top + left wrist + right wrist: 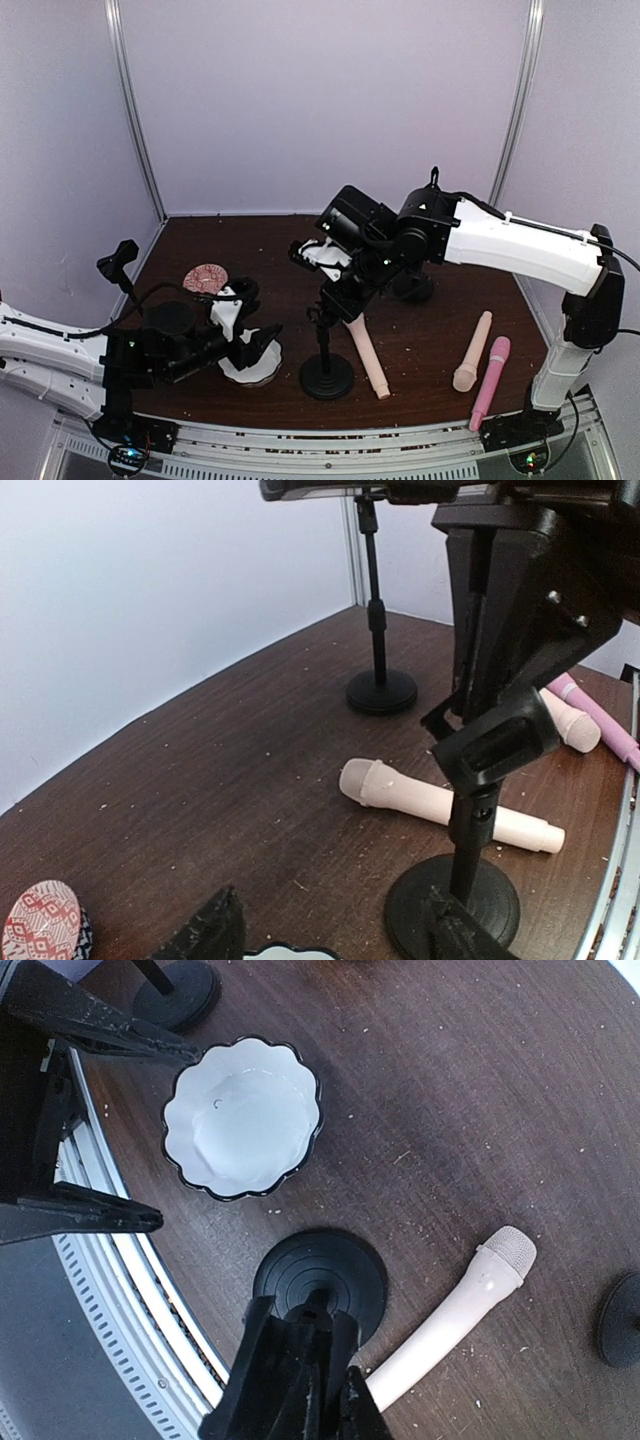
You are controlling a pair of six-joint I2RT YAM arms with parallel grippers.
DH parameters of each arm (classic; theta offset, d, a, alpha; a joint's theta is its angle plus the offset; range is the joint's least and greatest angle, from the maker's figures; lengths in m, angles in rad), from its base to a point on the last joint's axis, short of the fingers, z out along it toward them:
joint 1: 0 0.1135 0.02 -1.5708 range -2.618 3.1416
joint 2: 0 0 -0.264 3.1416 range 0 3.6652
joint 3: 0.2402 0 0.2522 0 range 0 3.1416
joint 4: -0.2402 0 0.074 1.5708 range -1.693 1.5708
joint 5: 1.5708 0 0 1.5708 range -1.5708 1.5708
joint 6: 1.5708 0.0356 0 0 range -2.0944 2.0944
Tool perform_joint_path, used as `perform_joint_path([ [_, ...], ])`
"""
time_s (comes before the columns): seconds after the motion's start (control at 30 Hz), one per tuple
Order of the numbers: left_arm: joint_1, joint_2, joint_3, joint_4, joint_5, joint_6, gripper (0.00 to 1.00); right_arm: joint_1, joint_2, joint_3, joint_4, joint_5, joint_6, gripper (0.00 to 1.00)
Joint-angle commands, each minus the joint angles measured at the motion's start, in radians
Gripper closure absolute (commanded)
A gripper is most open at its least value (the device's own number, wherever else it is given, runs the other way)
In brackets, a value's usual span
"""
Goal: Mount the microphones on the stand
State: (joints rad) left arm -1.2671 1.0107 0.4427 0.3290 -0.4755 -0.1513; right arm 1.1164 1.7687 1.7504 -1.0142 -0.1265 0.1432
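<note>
My arms (520, 245) are white with black joints. The table (250, 250) is dark brown wood, flecked with pale specks. All three stands (326, 375) are black. The bowl (243, 1117) is white with a thin black rim. Two microphones (368, 358) are cream-peach, and the third microphone (491, 380) is pink. The disc (205, 278) has a red-and-white pattern.

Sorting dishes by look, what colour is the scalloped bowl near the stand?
White with a thin black rim; the bowl shows best in the right wrist view.
</note>
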Motion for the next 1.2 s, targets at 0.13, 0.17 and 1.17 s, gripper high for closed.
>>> perform_joint_path([
  [0.13, -0.012, 0.163, 0.013, 0.208, 0.129, 0.018, 0.38, 0.009, 0.028, 0.023, -0.134, -0.012, 0.024, 1.00],
  [0.17, -0.014, 0.180, 0.019, 0.218, 0.133, 0.018, 0.38, 0.008, 0.028, 0.028, -0.137, -0.008, 0.024, 1.00],
  [1.17, -0.029, -0.038, 0.164, -0.286, -0.124, 0.070, 0.26, -0.002, -0.404, -0.797, 0.438, 0.117, 0.387, 0.39],
])
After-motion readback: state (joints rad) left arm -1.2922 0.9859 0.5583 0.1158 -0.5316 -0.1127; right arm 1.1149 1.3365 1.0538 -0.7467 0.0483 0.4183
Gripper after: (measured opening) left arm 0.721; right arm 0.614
